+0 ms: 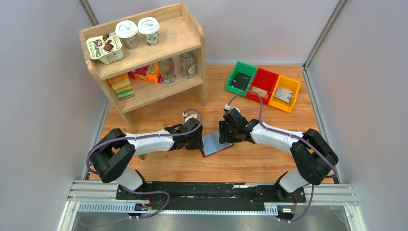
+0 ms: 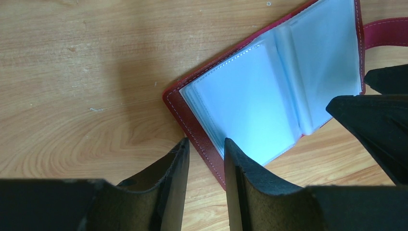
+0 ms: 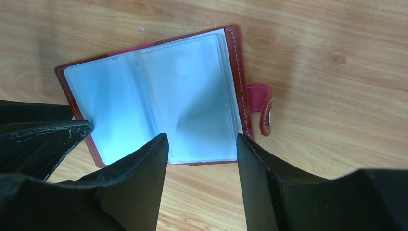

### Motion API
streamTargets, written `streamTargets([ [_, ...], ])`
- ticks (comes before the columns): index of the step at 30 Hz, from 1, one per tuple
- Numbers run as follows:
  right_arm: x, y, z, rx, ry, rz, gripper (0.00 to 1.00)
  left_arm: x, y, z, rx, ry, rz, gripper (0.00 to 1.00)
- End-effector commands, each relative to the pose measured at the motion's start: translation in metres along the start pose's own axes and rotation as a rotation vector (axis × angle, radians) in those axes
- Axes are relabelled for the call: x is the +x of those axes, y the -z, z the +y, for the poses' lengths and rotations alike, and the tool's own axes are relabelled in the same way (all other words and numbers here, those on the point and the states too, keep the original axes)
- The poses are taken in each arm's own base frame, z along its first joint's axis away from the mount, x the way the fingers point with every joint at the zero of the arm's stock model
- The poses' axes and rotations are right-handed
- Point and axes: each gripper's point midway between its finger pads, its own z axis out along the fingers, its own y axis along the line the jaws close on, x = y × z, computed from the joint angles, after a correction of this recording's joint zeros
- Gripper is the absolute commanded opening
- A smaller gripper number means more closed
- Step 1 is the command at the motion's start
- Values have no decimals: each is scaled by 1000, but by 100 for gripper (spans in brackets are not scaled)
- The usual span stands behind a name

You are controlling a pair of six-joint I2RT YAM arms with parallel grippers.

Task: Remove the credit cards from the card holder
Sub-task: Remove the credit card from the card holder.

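Observation:
The maroon card holder (image 1: 215, 143) lies open and flat on the wooden table between my two grippers. Its clear sleeves (image 2: 250, 110) look pale, and no card shows in them. Its snap tab (image 3: 262, 108) sticks out to one side. My left gripper (image 2: 206, 143) is open with a narrow gap, just above the holder's maroon corner edge. My right gripper (image 3: 202, 137) is open wider, over the near edge of the tab-side half (image 3: 192, 96). A black card (image 1: 240, 81) lies in the green bin and a greyish card (image 1: 284, 95) in the yellow bin.
Green (image 1: 235, 72), red (image 1: 267, 77) and yellow (image 1: 291, 83) bins stand in a row at the back right. A wooden shelf (image 1: 144, 57) with cups, bottles and boxes stands at the back left. Grey walls close in both sides.

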Motion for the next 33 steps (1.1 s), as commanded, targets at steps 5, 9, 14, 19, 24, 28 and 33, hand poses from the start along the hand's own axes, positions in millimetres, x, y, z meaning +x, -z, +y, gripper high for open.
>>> streamTargets([
  [5,-13,7,7,-15,23,-43,57,23,-4,19,-62,-13,61,40],
  [9,-8,1,9,-33,22,-20,57,23,-4,18,-61,-16,59,40],
  [14,-1,-1,15,-67,24,10,57,23,-3,17,-59,-17,56,40],
  [19,3,-5,11,-48,27,25,57,24,-4,17,-60,-20,60,40],
  [24,-9,3,-3,36,18,-45,59,24,-3,18,-62,-17,57,40],
  [28,-11,6,-5,41,30,-57,60,22,-4,16,-58,-18,56,39],
  [33,-4,0,1,10,36,-24,58,23,-3,15,-55,-19,58,39],
])
